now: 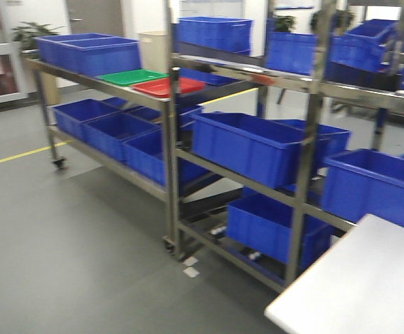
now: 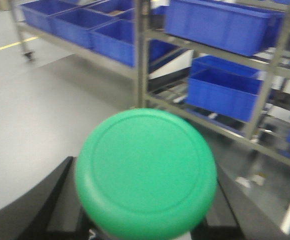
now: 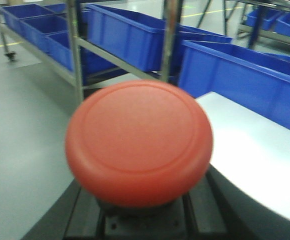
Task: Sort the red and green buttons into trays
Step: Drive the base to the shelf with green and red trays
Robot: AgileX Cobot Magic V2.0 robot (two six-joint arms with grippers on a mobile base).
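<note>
- Between the dark fingers of the left gripper (image 2: 145,227) sits the green button (image 2: 145,172). Its round cap faces the wrist camera and the fingers are closed on the body beneath it.
- The right gripper (image 3: 145,215) is clamped the same way on the red button (image 3: 139,142), cap up, with the switch body hidden under the cap.
- Both buttons are well apart from the green tray (image 1: 129,77), over bare floor (image 1: 70,243), so you are in the carry and nothing is sorted yet.
- The green tray lies on the top shelf (image 1: 63,72) of the wheeled rack. The red tray (image 1: 168,87) is just beside it on the nearer side, touching or overlapping; the front view does not show which.
- Blue crates (image 1: 90,52) stand on the same shelf just beyond the green tray, so do not overshoot into them.
- Bring the base square to the green tray before reaching, keep both caps upright, and take each arm in above the shelf edge.
- Lower until the button body nearly meets the tray bottom, then open, one arm at a time.
- Match colours: left arm to the green tray, right arm to its red neighbour.
- Mind the white table (image 1: 369,285), well away from the green tray but close to your right arm.
</note>
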